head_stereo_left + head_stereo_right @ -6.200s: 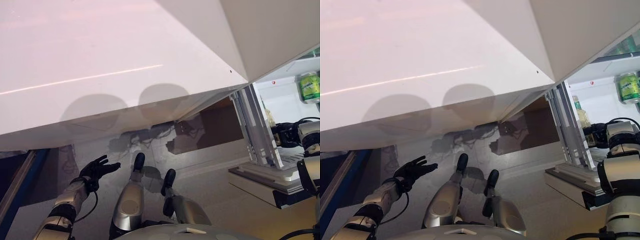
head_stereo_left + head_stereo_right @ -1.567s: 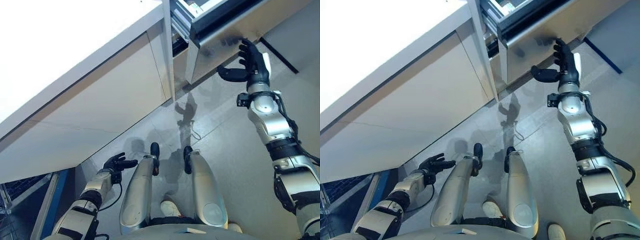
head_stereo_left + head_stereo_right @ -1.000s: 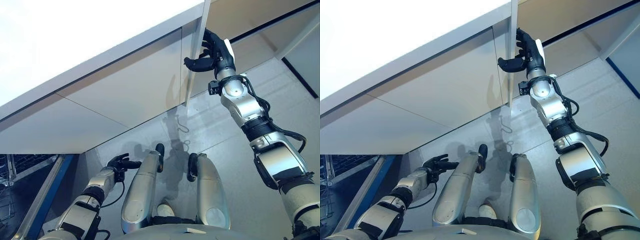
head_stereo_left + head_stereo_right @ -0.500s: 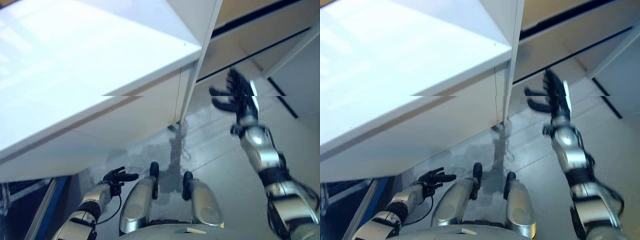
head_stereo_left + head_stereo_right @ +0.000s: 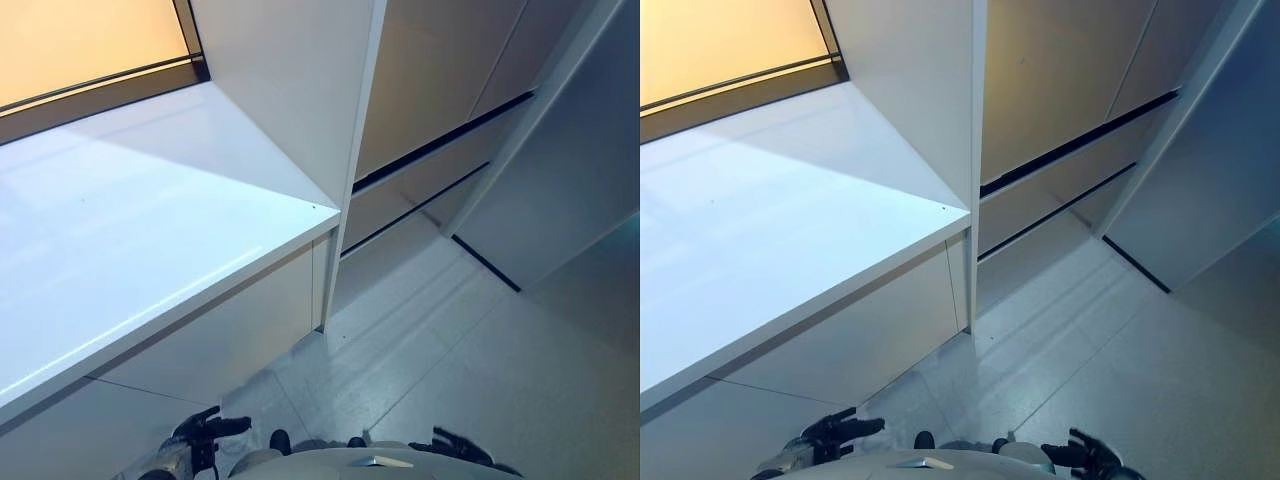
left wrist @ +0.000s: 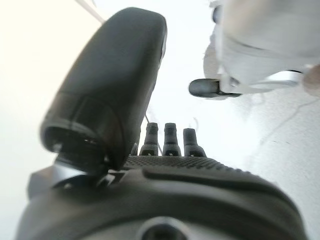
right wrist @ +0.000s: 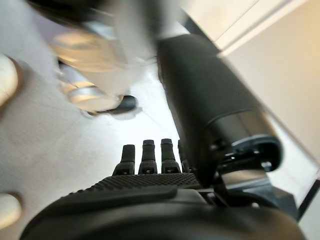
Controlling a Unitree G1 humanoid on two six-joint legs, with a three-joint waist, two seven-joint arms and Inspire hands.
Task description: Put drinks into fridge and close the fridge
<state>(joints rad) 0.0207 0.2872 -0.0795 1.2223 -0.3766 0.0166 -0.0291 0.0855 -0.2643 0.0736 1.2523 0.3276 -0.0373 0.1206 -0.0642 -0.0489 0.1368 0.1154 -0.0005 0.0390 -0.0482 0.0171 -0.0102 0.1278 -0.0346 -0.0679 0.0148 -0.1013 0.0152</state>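
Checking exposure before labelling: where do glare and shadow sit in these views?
Left eye view: counter glares white at its near edge, shaded beside the tall panel. Left wrist view: background past the left hand is washed out white. Right wrist view: floor past the right hand evenly lit.

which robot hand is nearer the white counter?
Left. The left robot hand hangs low just below the white counter front; the right robot hand is low and off to its right.
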